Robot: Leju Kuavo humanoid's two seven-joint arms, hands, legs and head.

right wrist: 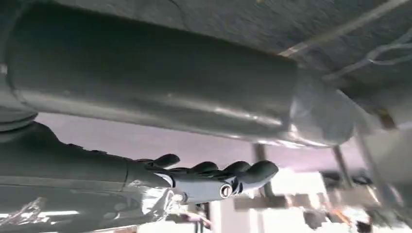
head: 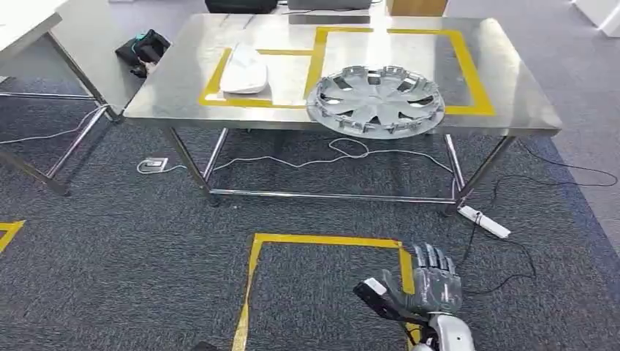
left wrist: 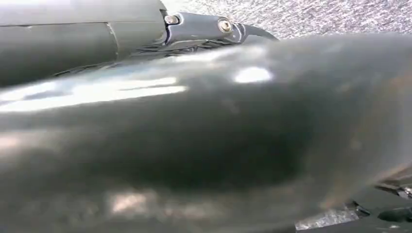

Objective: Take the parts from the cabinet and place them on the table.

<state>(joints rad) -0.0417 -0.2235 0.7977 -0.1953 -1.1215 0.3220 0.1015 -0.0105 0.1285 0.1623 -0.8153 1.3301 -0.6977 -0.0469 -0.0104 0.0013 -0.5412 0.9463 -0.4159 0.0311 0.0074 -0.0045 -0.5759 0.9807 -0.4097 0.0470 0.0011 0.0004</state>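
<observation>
the right hand [head: 431, 289] hung low over the carpet in the head view, its fingers [head: 431, 259] close together and holding nothing; whether the left hand was open or closed i could not tell. two parts lay on the steel worktop [head: 512, 88]: a silver wheel cover [head: 375, 100] whose rim stood at the near edge (possibly just over it), and a white part [head: 244, 69] inside the yellow tape outline [head: 468, 69]. judging by this, further parts should go well back from that edge, where bare steel remained behind and right of the cover.
</observation>
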